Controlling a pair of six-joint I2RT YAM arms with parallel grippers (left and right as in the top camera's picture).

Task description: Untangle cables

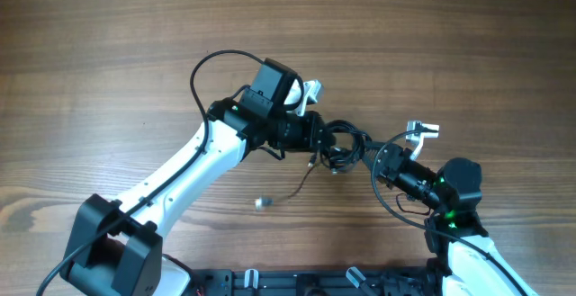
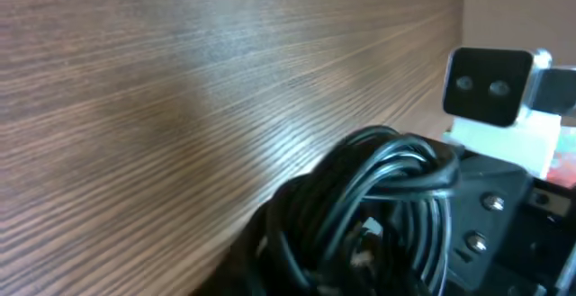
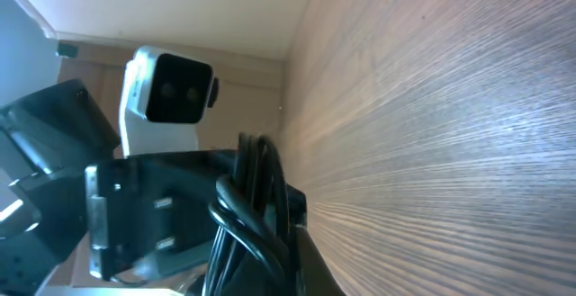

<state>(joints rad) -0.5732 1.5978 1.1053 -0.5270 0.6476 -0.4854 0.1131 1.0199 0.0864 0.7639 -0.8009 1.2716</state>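
Observation:
The cables (image 1: 349, 132) are a bunch of thin black loops in the middle of the table, held between my two grippers. One loose strand trails down-left to a small grey plug (image 1: 261, 203). My left gripper (image 1: 329, 139) is shut on the left side of the bunch. My right gripper (image 1: 374, 160) is shut on its right side. In the left wrist view the looped cables (image 2: 369, 206) fill the lower middle, with the right gripper body (image 2: 490, 206) behind them. In the right wrist view the cables (image 3: 256, 197) stand upright against the left gripper body (image 3: 148, 215).
The wooden table (image 1: 108, 53) stretches bare to the left, far side and right. Thick black arm wires (image 1: 202, 67) loop above the left arm and beside the right arm (image 1: 387, 201). A black rail (image 1: 297, 282) runs along the near edge.

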